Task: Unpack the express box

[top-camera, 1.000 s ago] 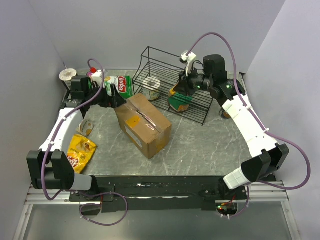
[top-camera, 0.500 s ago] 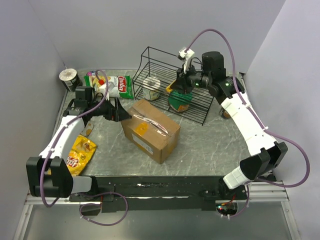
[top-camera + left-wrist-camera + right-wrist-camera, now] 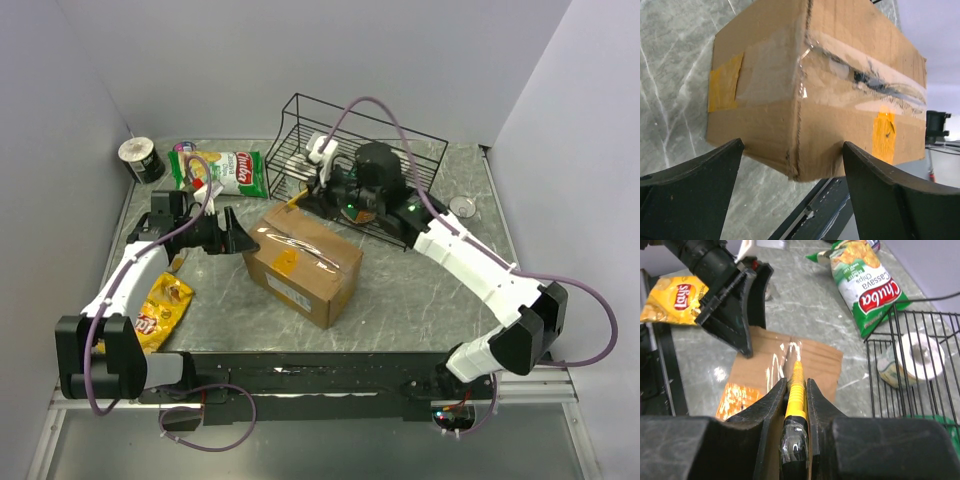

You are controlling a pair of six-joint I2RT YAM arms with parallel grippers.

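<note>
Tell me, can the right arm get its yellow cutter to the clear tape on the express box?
Probably yes. The right gripper holds the yellow cutter over the express box, pointing at the clear tape; nothing lies on top, and the open left gripper sits at the box's end.

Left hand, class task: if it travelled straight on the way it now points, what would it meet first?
The cardboard box. The left hand is open and aimed at the box's near end. The corner of that end sits just ahead, between the two fingers, with nothing in the way. How close it is cannot be judged exactly.
</note>
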